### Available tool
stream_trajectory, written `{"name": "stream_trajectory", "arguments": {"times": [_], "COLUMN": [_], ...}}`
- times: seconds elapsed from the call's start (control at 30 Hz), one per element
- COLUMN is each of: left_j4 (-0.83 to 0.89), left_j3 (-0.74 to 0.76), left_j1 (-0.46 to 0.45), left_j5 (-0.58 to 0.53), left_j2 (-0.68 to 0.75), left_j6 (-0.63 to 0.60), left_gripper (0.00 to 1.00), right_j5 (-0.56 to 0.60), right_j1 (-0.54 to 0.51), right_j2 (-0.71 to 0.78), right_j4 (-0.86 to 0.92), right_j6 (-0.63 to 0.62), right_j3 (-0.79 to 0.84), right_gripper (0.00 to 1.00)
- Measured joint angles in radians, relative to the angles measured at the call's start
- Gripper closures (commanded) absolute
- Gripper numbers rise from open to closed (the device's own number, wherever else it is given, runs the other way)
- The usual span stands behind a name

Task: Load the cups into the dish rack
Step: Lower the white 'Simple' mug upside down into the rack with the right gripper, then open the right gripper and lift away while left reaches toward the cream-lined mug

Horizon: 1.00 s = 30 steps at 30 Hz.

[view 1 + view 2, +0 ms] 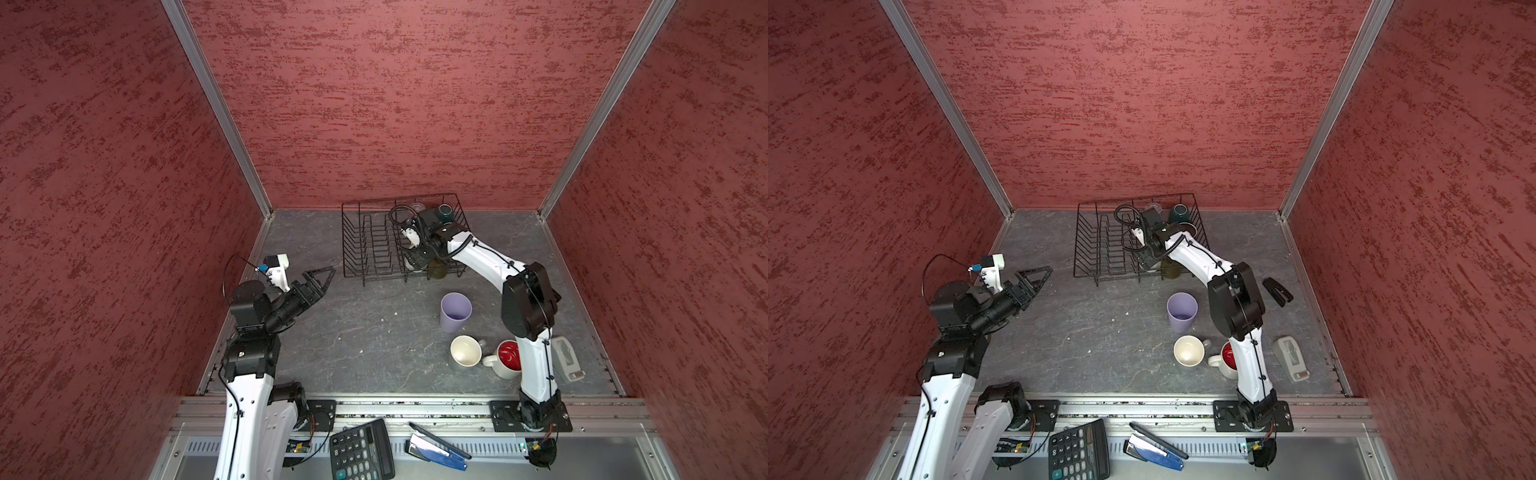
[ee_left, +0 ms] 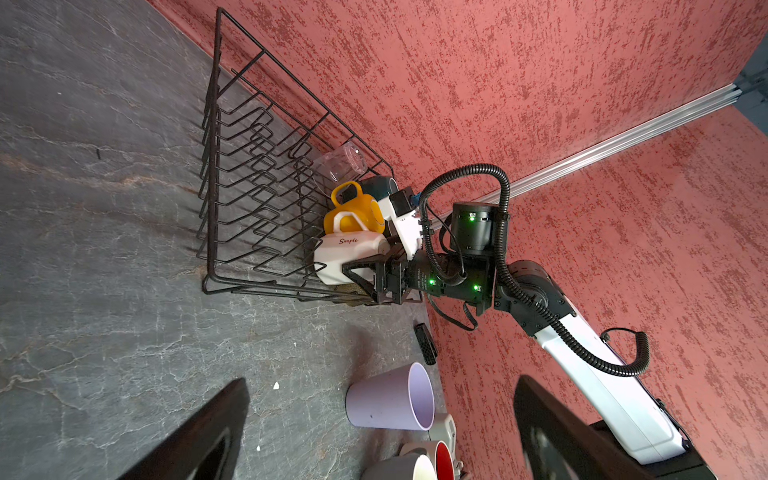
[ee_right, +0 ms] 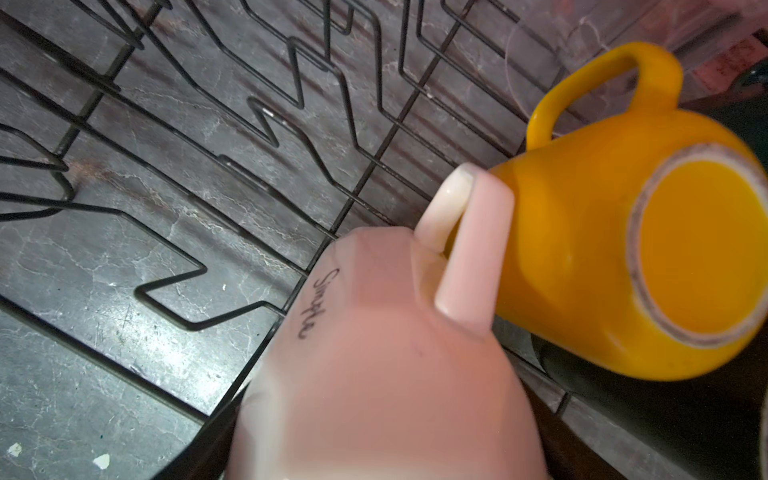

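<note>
One yellow mug [image 2: 357, 212], wrist views only, beside white mug [image 2: 336, 253] in right end effector [image 2: 347, 268]; left end effector [image 1: 328, 274] wide.

A white mug [image 3: 374, 374] lettered "Simple" is seen close and blurred over the wires of the dish rack [image 3: 203, 269], its handle turned against a yellow mug [image 3: 582, 257] set base-up inside. The grey desk [image 3: 62, 415] is glimpsed beneath; a clear glass [image 3: 540, 62] is perhaps made out beyond.
</note>
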<state>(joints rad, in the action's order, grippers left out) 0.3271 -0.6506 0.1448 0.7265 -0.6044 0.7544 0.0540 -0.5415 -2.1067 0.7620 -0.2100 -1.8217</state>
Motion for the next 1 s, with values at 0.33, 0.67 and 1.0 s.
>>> {"name": "stream_trajectory", "arguments": {"times": [0.33,0.67,1.0], "left_j4": [-0.001,-0.001,0.015], "left_j3": [0.0,0.0,0.0], "left_j1": [0.009,0.018,0.023], "left_j5": [0.003,0.007,0.007], "left_j2": [0.0,0.002,0.012], "left_j6": [0.0,0.0,-0.004], "left_gripper": [0.0,0.0,0.0], "right_j5": [-0.003,-0.029,-0.122], "right_j1": [0.0,0.0,0.0], "right_j2": [-0.001,0.028,0.187], "right_j4": [0.003,-0.018,-0.098], "right_j6": [0.008,0.042,0.124], "right_j3": [-0.001,-0.017,0.021], "right_gripper": [0.11,0.02,0.01]}}
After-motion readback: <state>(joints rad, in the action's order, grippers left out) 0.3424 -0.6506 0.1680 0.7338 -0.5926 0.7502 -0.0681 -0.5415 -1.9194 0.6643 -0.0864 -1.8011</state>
